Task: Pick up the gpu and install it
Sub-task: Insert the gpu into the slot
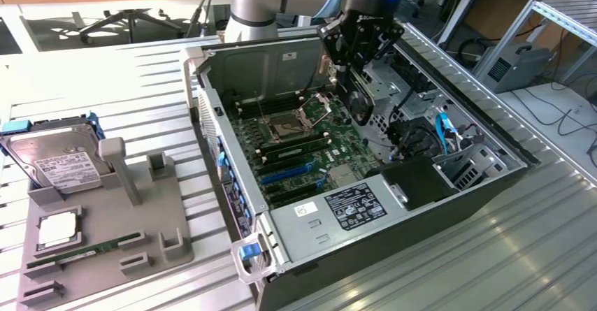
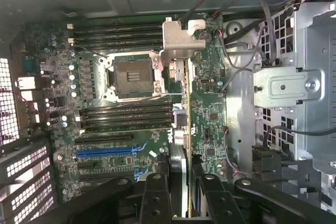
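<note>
My gripper (image 1: 353, 73) hangs over the open computer case (image 1: 466, 206), shut on the gpu (image 1: 359, 105). The gpu is a dark card held on edge above the motherboard (image 1: 298, 150), near the CPU socket (image 1: 279, 126). In the wrist view the gpu (image 2: 181, 103) appears edge-on, running from between my two black fingers (image 2: 157, 195) out to its silver bracket (image 2: 178, 38). It floats over the board between the socket (image 2: 131, 74) and the right-hand part of the board. The blue expansion slot (image 2: 105, 150) lies off to one side of the card, apart from it.
A grey holder (image 1: 103, 248) at the exterior view's left carries a hard drive (image 1: 56, 164), a CPU (image 1: 58, 228) and a green RAM stick (image 1: 84, 249). Inside the case, cables (image 1: 443, 133), a metal drive cage (image 2: 310, 77) and a silver power supply (image 1: 420, 182) crowd the side beside the board.
</note>
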You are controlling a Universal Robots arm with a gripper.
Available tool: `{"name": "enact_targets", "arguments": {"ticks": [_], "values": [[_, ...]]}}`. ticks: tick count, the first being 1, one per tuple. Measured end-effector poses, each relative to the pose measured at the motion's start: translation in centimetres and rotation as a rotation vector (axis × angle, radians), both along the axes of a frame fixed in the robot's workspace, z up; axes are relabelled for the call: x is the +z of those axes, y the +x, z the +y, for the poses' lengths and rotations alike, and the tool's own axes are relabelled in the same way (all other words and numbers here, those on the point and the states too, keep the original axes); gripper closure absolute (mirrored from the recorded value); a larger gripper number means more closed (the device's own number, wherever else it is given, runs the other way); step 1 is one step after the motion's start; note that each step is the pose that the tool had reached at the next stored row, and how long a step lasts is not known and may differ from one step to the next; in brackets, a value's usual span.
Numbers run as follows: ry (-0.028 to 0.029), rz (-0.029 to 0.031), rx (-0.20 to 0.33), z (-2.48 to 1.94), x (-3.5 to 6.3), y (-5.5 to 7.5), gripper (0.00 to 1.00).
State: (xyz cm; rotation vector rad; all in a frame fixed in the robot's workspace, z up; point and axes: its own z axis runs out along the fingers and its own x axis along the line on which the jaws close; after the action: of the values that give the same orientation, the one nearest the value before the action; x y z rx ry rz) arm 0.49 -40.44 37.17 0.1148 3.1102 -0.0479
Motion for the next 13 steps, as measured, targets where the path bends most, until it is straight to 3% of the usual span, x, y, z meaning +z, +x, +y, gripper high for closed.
{"name": "enact_targets", "arguments": {"ticks": [13], "values": [[0.0,0.0,0.077,0.0,0.0,0.0,0.73]]}}
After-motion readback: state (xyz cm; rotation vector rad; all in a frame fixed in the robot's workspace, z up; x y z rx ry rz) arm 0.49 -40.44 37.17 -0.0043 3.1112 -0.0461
